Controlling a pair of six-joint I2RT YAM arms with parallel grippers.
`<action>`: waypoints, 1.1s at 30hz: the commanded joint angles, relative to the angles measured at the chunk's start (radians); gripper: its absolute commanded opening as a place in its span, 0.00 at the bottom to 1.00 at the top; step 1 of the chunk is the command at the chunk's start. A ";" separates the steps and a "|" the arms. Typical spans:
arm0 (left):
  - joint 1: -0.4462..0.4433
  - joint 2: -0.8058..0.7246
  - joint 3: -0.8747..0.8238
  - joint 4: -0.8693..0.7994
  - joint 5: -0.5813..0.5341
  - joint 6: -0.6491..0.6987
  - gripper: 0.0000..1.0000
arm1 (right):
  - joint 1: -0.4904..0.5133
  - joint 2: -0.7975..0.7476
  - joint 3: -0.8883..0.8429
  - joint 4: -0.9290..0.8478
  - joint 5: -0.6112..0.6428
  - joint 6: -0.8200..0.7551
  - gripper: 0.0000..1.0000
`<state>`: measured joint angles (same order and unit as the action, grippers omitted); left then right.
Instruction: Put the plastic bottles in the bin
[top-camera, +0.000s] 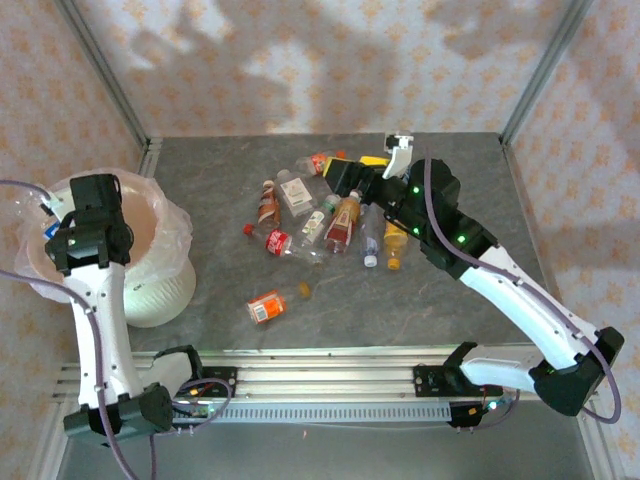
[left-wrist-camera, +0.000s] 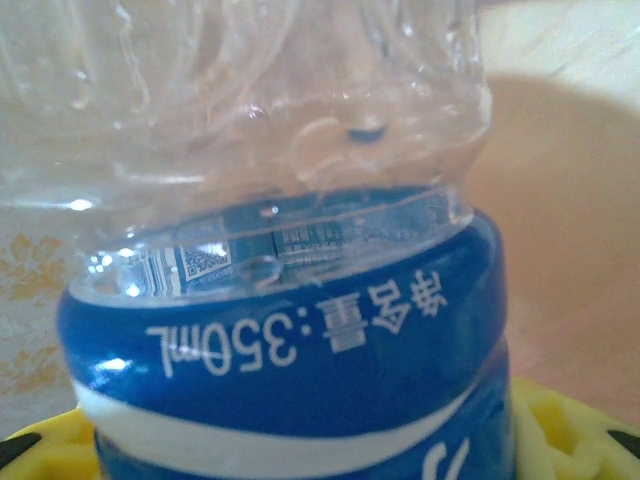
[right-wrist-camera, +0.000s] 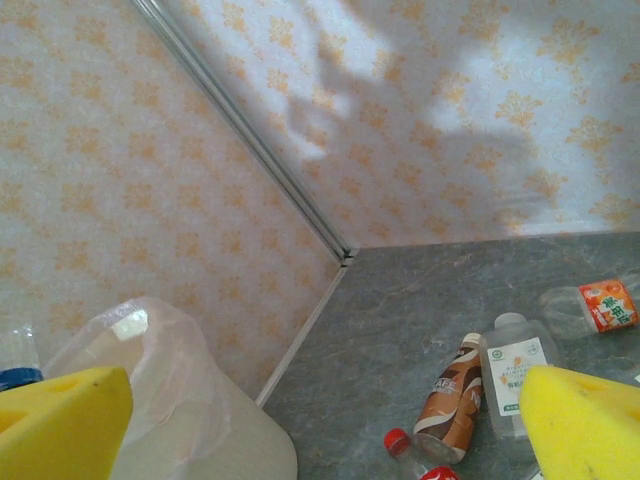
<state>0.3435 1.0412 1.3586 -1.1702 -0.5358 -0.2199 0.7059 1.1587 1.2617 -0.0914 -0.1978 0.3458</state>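
Above the bin (top-camera: 160, 290), left fingers (left-wrist-camera: 570, 440) pinch bottle (left-wrist-camera: 290, 370).

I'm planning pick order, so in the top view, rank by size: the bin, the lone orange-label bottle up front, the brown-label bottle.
1. bin, by far the largest.
2. orange-label bottle and brown-label bottle look about alike, so I won't rank them.

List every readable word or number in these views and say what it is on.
"净含量:350mL", upside down, on the blue-label bottle.
QR code and fine print beside it: too small to read.
"CAFE", on the brown bottle.
Labels of the white-label bottle and orange-label bottle: blurred, unreadable.
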 joint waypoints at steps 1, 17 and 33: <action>0.022 -0.030 -0.057 0.012 -0.057 0.027 0.39 | 0.000 0.001 0.039 -0.037 0.042 -0.016 0.99; 0.066 0.093 -0.143 0.023 -0.075 -0.084 0.43 | 0.000 0.095 0.145 -0.210 0.036 -0.080 0.99; 0.066 0.097 -0.070 -0.030 0.005 -0.085 0.74 | 0.000 0.050 -0.075 -0.366 0.201 -0.039 0.99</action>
<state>0.4015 1.1576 1.2320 -1.1633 -0.5514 -0.2893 0.7059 1.2259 1.2251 -0.4278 -0.0475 0.2871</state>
